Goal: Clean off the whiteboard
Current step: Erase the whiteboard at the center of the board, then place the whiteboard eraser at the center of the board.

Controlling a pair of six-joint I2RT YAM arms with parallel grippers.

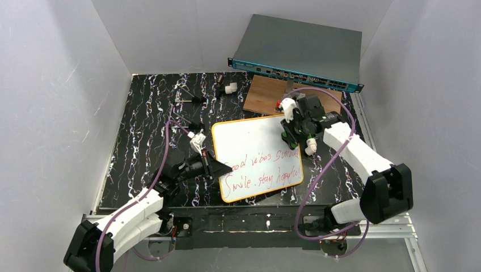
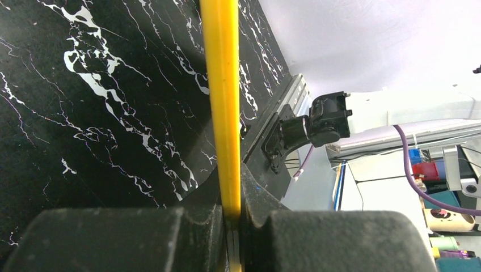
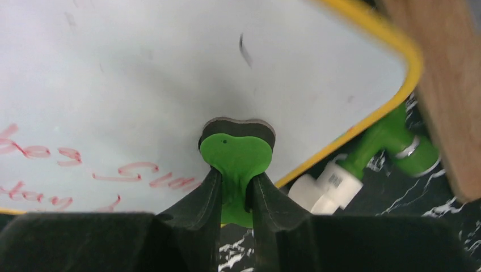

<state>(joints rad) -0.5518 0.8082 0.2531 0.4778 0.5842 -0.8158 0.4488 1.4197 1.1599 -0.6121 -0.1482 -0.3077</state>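
Observation:
The whiteboard [image 1: 255, 141] is held up tilted over the middle of the black marble table, with red handwriting [image 1: 262, 170] across its near half. My left gripper [image 1: 217, 169] is shut on the board's left edge; in the left wrist view the yellow frame [image 2: 221, 85] runs up from between its fingers [image 2: 235, 222]. My right gripper [image 1: 293, 133] hovers over the board's far right corner, shut on a green eraser [image 3: 235, 152]. The eraser's dark felt side faces the white surface [image 3: 142, 68], just beyond the red writing [image 3: 136, 170].
A brown wooden board [image 1: 265, 93] lies behind the whiteboard, under a grey and teal network switch [image 1: 300, 51]. A green and white pipe fitting rests on the table beside the whiteboard's right edge. More fittings and small black parts lie at the back.

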